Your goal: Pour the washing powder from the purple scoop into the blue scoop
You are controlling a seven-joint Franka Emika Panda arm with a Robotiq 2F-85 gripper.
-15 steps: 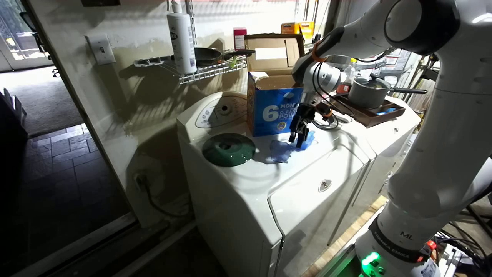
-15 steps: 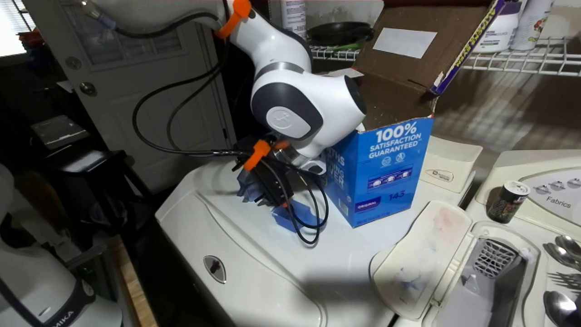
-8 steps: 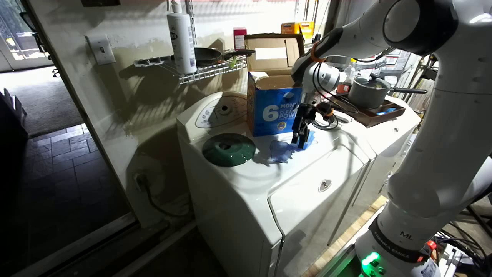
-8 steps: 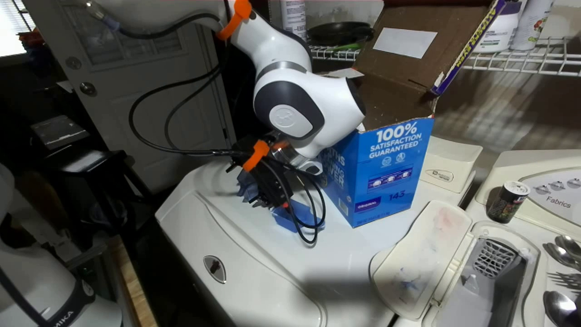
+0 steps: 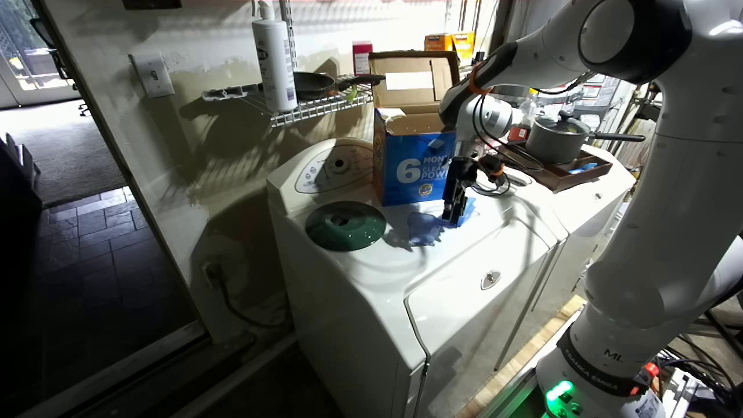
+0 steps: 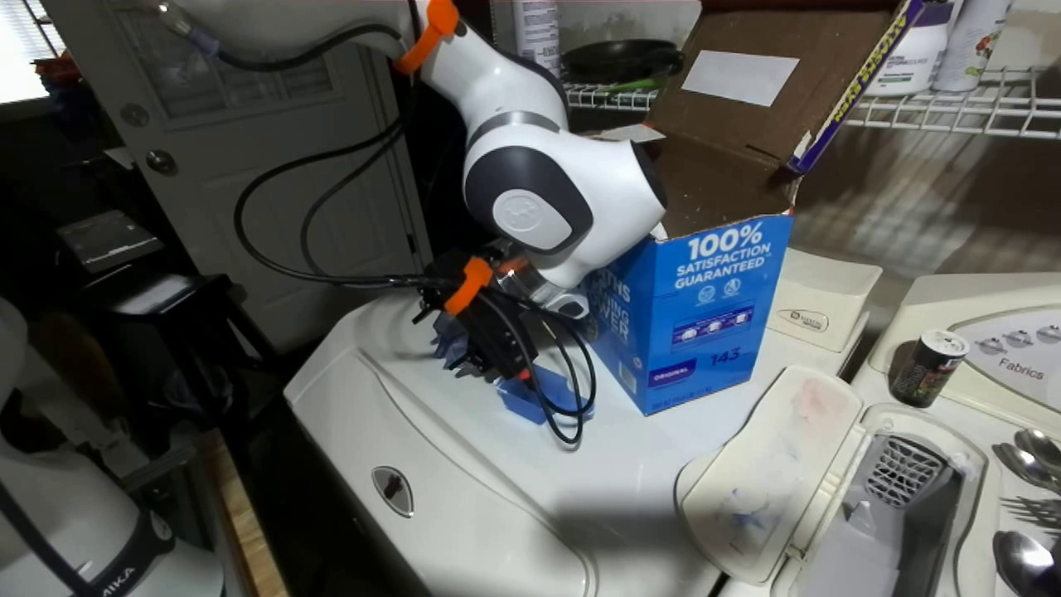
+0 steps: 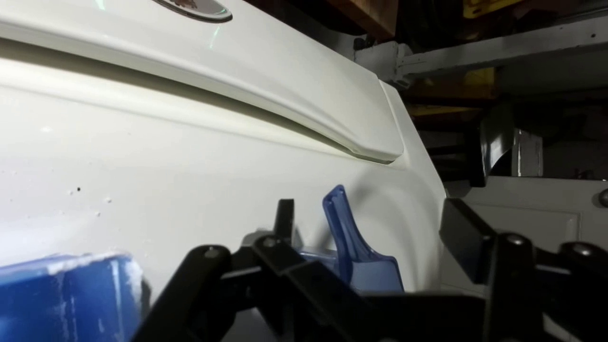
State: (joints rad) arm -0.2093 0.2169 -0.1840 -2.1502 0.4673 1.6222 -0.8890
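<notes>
One angular translucent scoop [image 7: 362, 260] near black gripper [image 7: 370, 223], jaws apart, bright-blue plastic scoop [image 6: 518, 400] nearby, glossy white appliance [image 7: 166, 185]

Across from me, the thick, smooth white jointed robot arm [image 5: 644, 226] stands on its round white base [image 5: 603, 399], where a green light [image 5: 559, 391] glows, bends at a large dark-ringed joint [image 5: 656, 40] up high and slopes down to a rounded, charcoal-capped white wrist [image 6: 568, 207]. Under the wrist, in both exterior views, the black two-fingered gripper [image 7: 373, 225] points downward. In the wrist view I see its flat dark pads [image 7: 468, 242] apart, a wide gap between them.
</notes>
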